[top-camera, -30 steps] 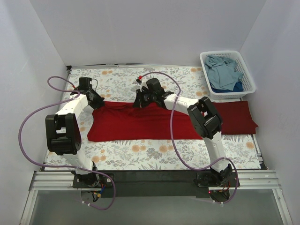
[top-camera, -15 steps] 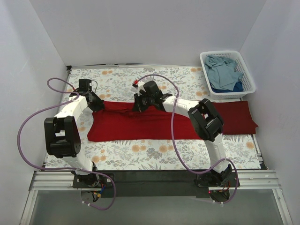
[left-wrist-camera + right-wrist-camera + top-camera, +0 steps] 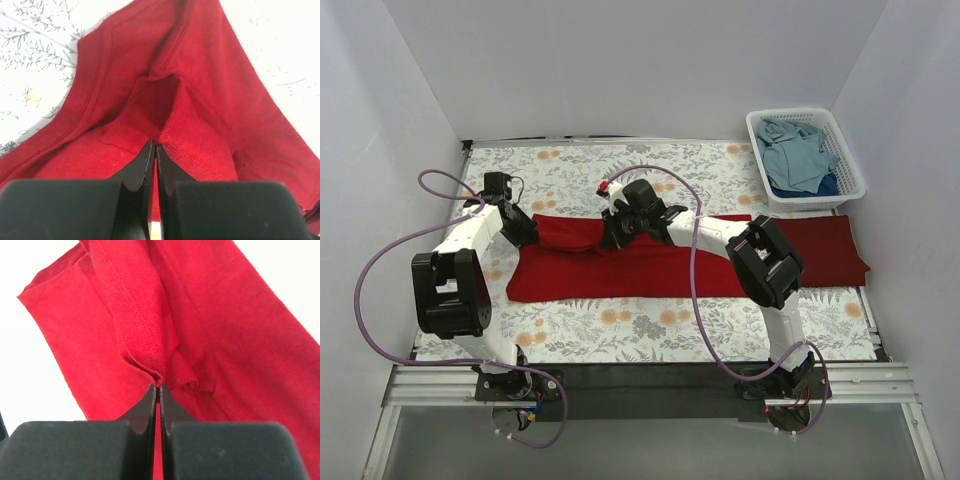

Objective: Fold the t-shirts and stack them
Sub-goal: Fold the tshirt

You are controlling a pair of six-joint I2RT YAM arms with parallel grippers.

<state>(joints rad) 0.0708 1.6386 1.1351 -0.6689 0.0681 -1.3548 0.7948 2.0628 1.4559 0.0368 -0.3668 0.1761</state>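
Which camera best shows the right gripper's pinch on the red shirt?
Right wrist: close up, the right gripper is shut on a bunched hem of the red shirt. The top view hides the pinch under the arm; the left wrist shows only the left gripper pinching.

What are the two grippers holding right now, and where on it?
Both pinch a fold of the red shirt, nearer than its far edge: left gripper near the left end, right gripper closer to the middle.

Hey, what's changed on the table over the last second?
The right tool, shut on the red shirt nearer than its far edge, has shifted slightly nearer. This bunches the cloth between it and the left tool, which is also shut on the shirt and moved nearer too. The maroon shirt, basket and blue shirts stayed put.
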